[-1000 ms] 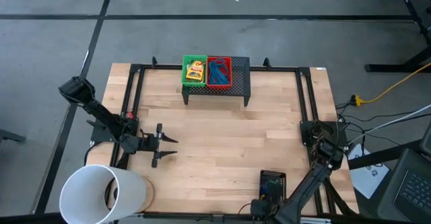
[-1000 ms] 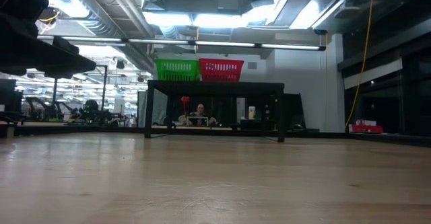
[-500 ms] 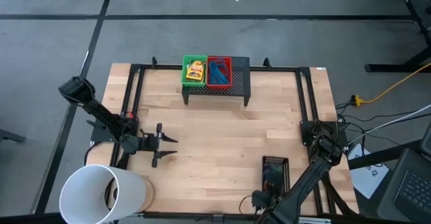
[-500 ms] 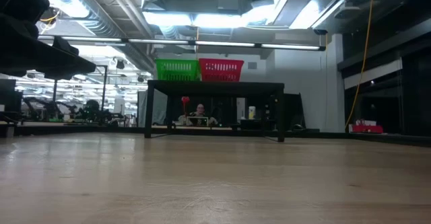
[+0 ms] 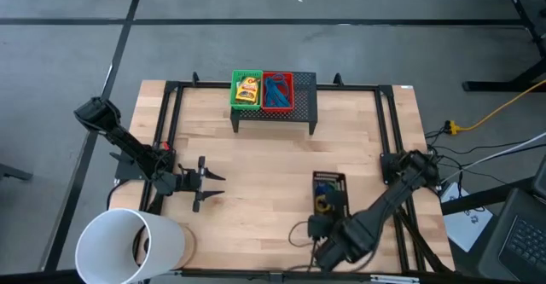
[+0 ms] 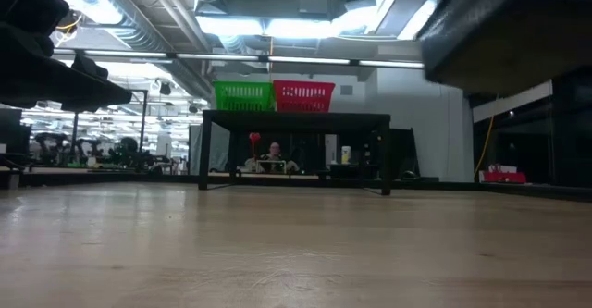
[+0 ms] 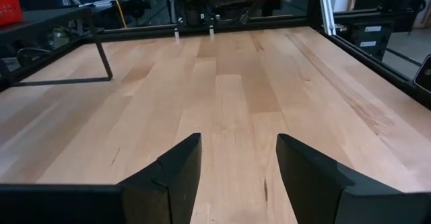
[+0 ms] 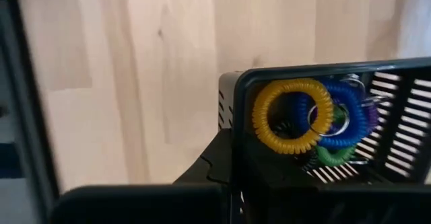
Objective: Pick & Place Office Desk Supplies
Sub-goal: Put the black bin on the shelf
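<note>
My right gripper [image 5: 320,222] is shut on a black mesh tray [image 5: 330,190] that holds rubber-band rings [image 8: 316,120] in yellow, blue, green and purple. The low view shows the tray as a dark blur [image 6: 513,30] high above the table. A yellow crayon box [image 5: 247,89] lies in the green tray and a blue cord bundle [image 5: 275,93] in the red tray; both trays sit on a black stand [image 5: 303,107] by the far edge. My left gripper [image 5: 209,187] waits open over the table's left side, and its wrist view [image 7: 236,163] shows bare wood ahead, the stand at the left and the held tray at the top. My right gripper holds the black mesh tray by its end wall [image 8: 232,126], the end nearest the table's near edge. One finger [image 8: 210,165] lies outside that wall; the tray hides the other. The fingers come from the near side. The tray is lifted clear of the table.
A big white cylinder [image 5: 128,246] lies at the near left corner. A black frame [image 5: 388,122] runs round the table edges. Bare wood [image 5: 273,160] stretches between the stand and the held tray. A person [image 6: 274,158] sits far behind the table.
My right gripper has carried the black mesh tray from the table's near edge toward the far edge and slightly left, and has raised it. The tray now shows at the upper right of the low view, where it did not before.
</note>
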